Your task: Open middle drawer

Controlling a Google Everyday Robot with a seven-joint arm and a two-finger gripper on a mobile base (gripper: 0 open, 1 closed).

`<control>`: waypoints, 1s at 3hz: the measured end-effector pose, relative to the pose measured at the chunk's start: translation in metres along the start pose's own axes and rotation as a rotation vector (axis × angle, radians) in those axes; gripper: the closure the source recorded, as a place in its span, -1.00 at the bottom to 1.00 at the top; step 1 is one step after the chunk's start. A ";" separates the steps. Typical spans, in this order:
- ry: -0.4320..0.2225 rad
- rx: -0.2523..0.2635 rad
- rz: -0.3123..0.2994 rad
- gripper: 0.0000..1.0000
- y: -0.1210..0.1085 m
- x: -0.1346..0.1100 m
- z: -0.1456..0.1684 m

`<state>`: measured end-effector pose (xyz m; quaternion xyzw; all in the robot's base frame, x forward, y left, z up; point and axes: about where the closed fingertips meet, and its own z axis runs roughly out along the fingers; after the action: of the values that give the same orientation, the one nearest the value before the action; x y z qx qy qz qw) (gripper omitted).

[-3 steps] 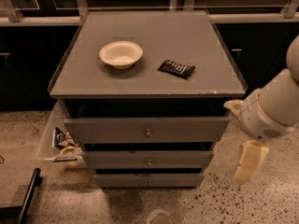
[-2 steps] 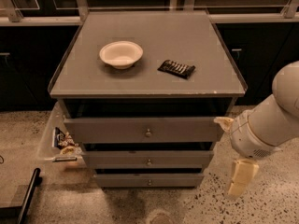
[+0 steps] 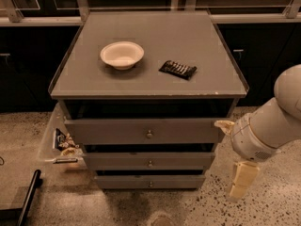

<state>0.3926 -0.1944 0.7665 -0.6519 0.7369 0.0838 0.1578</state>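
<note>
The grey cabinet (image 3: 146,86) has three stacked drawer fronts. The middle drawer (image 3: 117,161) is the medium-height front with a small round metal knob (image 3: 150,163) at its centre. Its inside does not show. The taller top drawer front (image 3: 108,132) is above it and the shortest bottom front (image 3: 122,181) below it. My gripper (image 3: 241,180) hangs from the white arm (image 3: 268,131) at the lower right. It sits beside the cabinet's right front corner, to the right of the middle drawer and about level with its knob. It touches nothing.
A white bowl (image 3: 121,54) and a black packet (image 3: 178,69) lie on the cabinet top. A clear bin with snack packets (image 3: 60,142) stands on the speckled floor at the cabinet's left. A black bar (image 3: 28,197) lies at the lower left. Dark cabinets line the back.
The arm and gripper have moved down and a little left, closer to the cabinet's right front corner. The drawers have not moved.
</note>
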 end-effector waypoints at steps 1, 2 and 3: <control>-0.027 -0.031 -0.034 -1.00 -0.002 0.015 0.039; -0.062 -0.018 -0.104 -1.00 -0.018 0.027 0.087; -0.115 0.001 -0.167 -1.00 -0.030 0.035 0.124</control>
<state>0.4341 -0.1908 0.6409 -0.7052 0.6698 0.1070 0.2066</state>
